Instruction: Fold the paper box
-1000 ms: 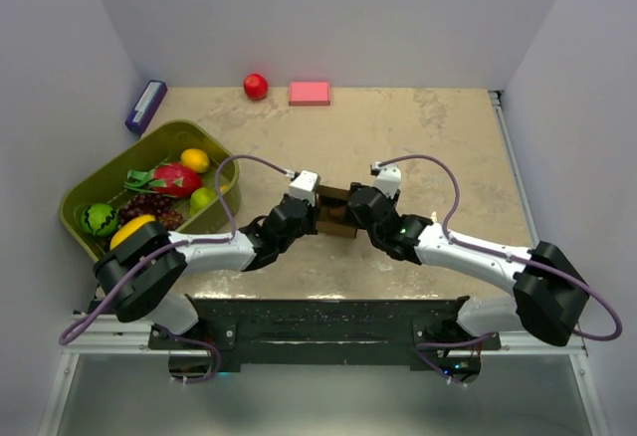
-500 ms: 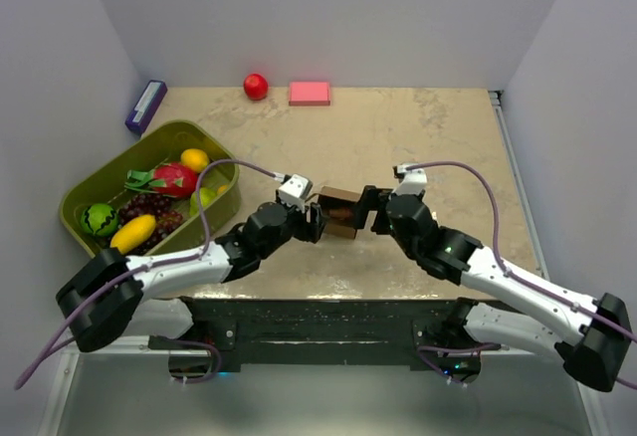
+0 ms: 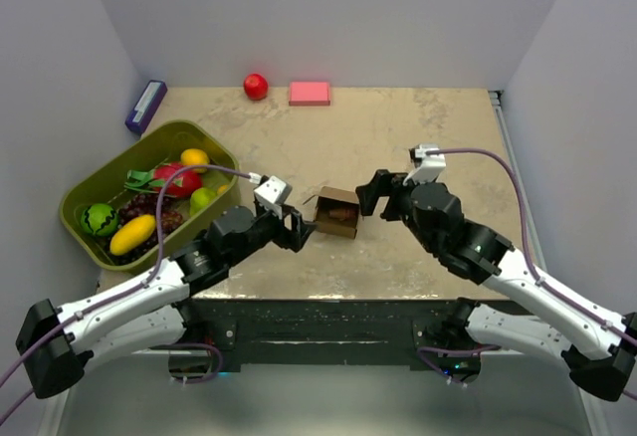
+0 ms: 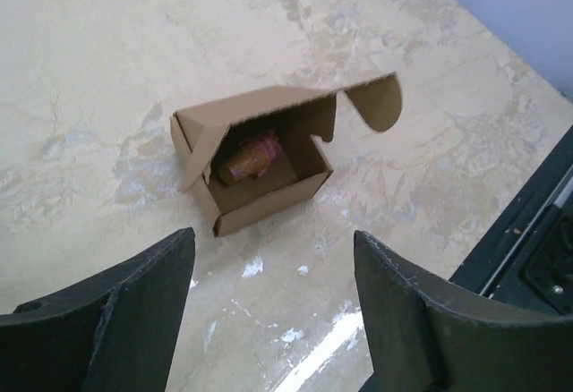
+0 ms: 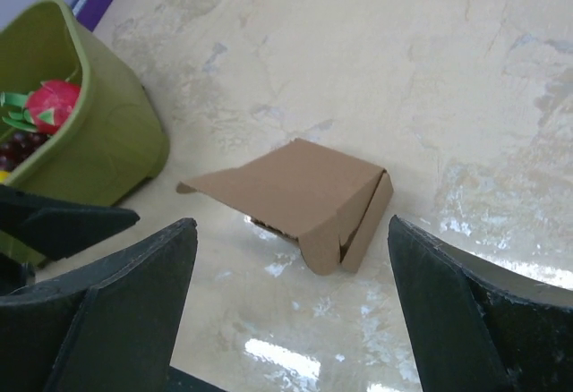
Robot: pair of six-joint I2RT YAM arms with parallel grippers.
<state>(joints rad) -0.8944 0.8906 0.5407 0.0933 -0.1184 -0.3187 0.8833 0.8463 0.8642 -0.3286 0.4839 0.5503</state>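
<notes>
The paper box (image 3: 336, 213) is a small brown carton resting on the table between my two arms. In the left wrist view the paper box (image 4: 260, 164) has its lid partly raised, a rounded tab sticking out, and a pinkish-orange item (image 4: 251, 157) inside. From the right wrist the paper box (image 5: 304, 191) shows its sloping lid and one side flap. My left gripper (image 3: 296, 228) (image 4: 273, 234) is open just left of the box, not touching it. My right gripper (image 3: 374, 195) (image 5: 293, 222) is open just right of it, also apart.
A green bin (image 3: 92, 235) of toy fruit stands at the left. A red ball (image 3: 256, 86), a pink block (image 3: 310, 93) and a purple box (image 3: 145, 106) lie along the back wall. A black rail (image 3: 328, 319) runs along the table's near edge.
Both grippers have let go of the box, opened and risen, moving slightly apart. The box stays on the table with its lid partly up.
</notes>
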